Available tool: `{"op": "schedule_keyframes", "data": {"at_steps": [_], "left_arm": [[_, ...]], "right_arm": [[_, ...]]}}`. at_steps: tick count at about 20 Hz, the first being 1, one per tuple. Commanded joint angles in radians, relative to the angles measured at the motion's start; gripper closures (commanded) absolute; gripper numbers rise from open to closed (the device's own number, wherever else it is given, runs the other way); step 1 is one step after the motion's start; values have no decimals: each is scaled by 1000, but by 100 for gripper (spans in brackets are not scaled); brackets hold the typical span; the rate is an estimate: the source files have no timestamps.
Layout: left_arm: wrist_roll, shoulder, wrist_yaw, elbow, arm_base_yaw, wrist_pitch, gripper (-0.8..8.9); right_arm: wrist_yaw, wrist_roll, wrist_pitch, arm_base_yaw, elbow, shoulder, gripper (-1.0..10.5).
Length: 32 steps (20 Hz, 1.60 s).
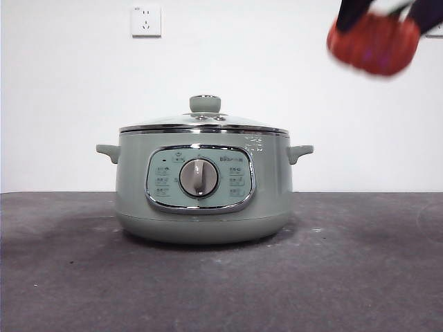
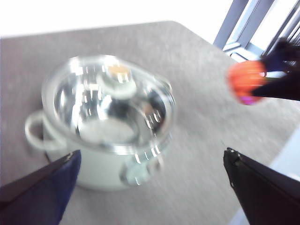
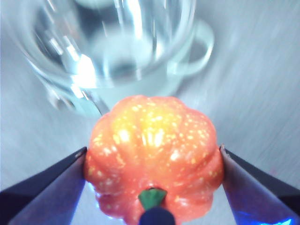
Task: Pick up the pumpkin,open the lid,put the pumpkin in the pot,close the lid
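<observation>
A pale green pot [image 1: 202, 194] sits on a dark grey table [image 1: 346, 277], seen level from the front, with a white wall and a wall socket [image 1: 146, 21] behind at about 11 o'clock from the pot. The glass lid [image 1: 204, 125] rests closed on the pot, its green knob [image 1: 205, 104] at 12 o'clock. A grey dial [image 1: 199, 178] sits in the middle of the control panel, with a small handle on each side of the pot.

At about 2 o'clock from the pot, high in the air and well apart from it, the pumpkin [image 1: 374, 43] hangs blurred, cut off in part by the dark right gripper [image 1: 384, 14] holding it from above. Only the gripper's lower tips show there; the rest runs off the top edge.

In the right wrist view the right gripper [image 3: 152, 159] has its two jaws pressed against the pumpkin's [image 3: 153, 173] sides, clamped on it, green stem toward the camera. Beyond it the pot [image 3: 140, 70] and lid are smeared by motion.

The left wrist view is also blurred. The left gripper [image 2: 152, 168] has its jaws spread wide with nothing between them, above the table near the pot [image 2: 103, 136] and its lid [image 2: 108, 98]. The pumpkin [image 2: 246, 82] shows as an orange smear in the other gripper, off to one side of the pot.
</observation>
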Motion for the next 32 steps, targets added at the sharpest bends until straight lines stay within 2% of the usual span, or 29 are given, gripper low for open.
{"op": "schedule_keyframes", "data": {"at_steps": [1,4,8,14,17,27,28,30,31,32], "left_arm": [[-27,88,-76,29,-62,76,59],[-17,245,-171,122,-159,132,59],[37,477,-237,282,-257,178,60],[87,740,-309,446,-332,226,60],[87,816,-317,452,-346,296,60],[87,951,-372,452,-372,353,68],[87,953,-382,452,-373,352,116],[87,954,-394,452,-377,350,376],[86,954,-389,452,-377,347,480],[86,954,-389,452,-377,342,542]], "right_arm": [[-2,27,2,1,-4,-80,960],[-2,40,2,1,-4,-152,960],[-2,46,2,1,-4,-182,960],[-3,62,15,2,-4,-185,959],[-3,63,16,2,-4,-185,959],[-3,69,17,2,-4,-187,959],[-2,69,17,2,-4,-187,959],[-2,69,17,2,-4,-187,959],[-2,69,18,2,-4,-187,959],[-2,69,18,2,-4,-187,959]]}}
